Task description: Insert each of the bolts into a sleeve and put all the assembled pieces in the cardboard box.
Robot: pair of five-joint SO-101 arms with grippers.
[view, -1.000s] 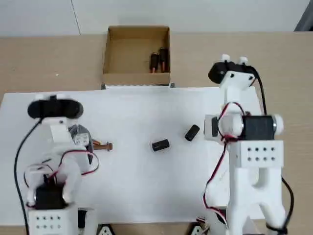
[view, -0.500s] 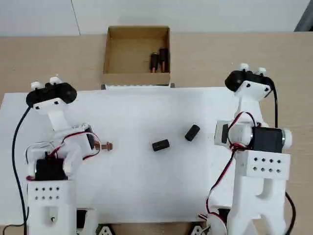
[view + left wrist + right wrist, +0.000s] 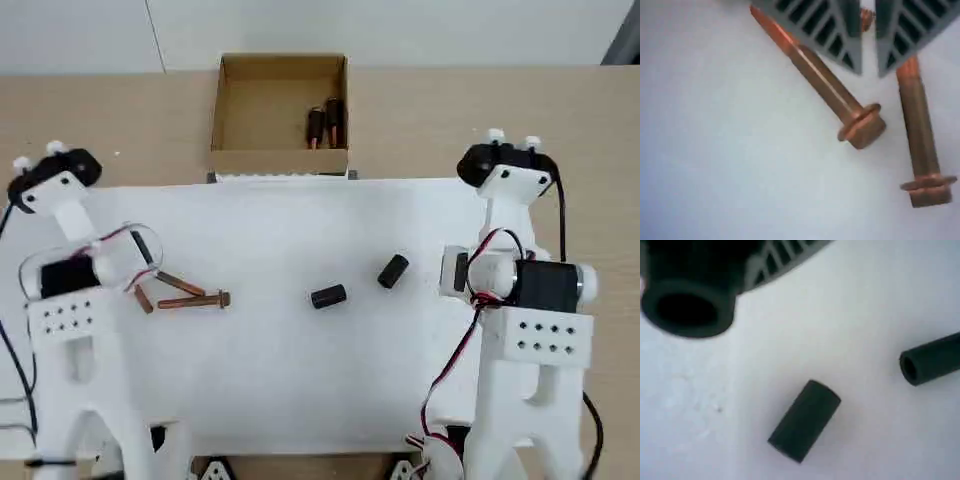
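Note:
Three copper bolts lie at the mat's left: a long one (image 3: 192, 299), a slanted one (image 3: 178, 284) and a short-looking one (image 3: 144, 299). My left gripper (image 3: 142, 278) hangs just over them. In the left wrist view its grey fingers (image 3: 825, 25) stand with only a narrow slit between them above two bolts (image 3: 825, 85) (image 3: 919, 135). Two black sleeves (image 3: 328, 297) (image 3: 393, 271) lie mid-mat. My right gripper (image 3: 456, 272) is shut on a third sleeve (image 3: 687, 307), above the loose sleeves (image 3: 805, 420) (image 3: 932, 365). The cardboard box (image 3: 232, 110) holds two assembled pieces (image 3: 325, 123).
A white mat (image 3: 300, 380) covers the wooden table (image 3: 110, 110). The box stands just beyond the mat's far edge. The arms' white bases and cables stand at the near left (image 3: 70, 330) and near right (image 3: 530, 350).
My left arm has swung back to the left and risen, uncovering two more bolts beside the one seen before. The right arm shifted slightly right a second ago, then stayed still.

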